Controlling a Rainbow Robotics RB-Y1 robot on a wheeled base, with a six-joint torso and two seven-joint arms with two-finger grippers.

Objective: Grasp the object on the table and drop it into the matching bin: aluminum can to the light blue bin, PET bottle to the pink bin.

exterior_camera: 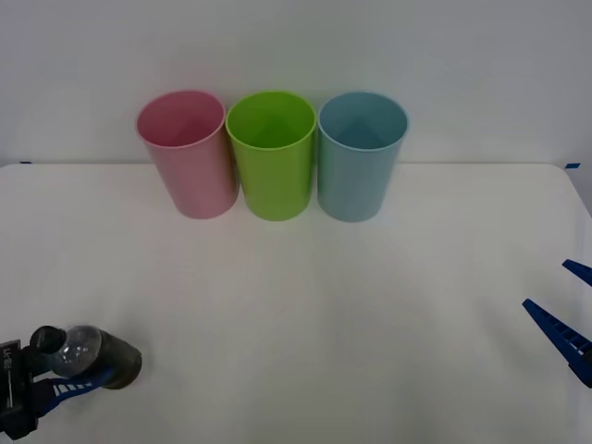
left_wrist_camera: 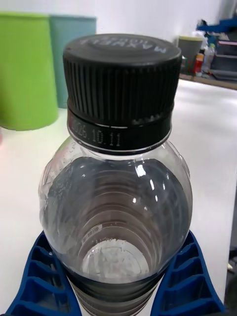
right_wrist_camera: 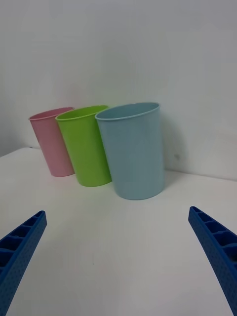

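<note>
Left pincer [exterior_camera: 57, 387]: low at the near left corner of the counter [exterior_camera: 370, 324], its blue fingers [left_wrist_camera: 44, 281] clamped around the dark body of the bottle [exterior_camera: 88, 356].
Bottle: held tilted, black cap [left_wrist_camera: 121, 84] toward the left and dark base pointing out to the right; whether it rests on the counter or is just clear of it I cannot tell.
Pink cup [exterior_camera: 188, 153]: leftmost in the row at the far edge, upright, mouth open, touching or nearly touching the green cup [exterior_camera: 271, 153].
Blue cup [exterior_camera: 359, 153]: rightmost in the row, upright, just beside the green one.
Right pincer [exterior_camera: 564, 324]: parked at the right edge, fingers spread apart, holding nothing.
Step in hand: the grasp looks made; the carry is not yet done.
Next move calls for: lifting the bottle high enough to pass the rim, taking it forward and slightly right to the pink cup, centring over its mouth and away from the green cup, then letting go.
</note>
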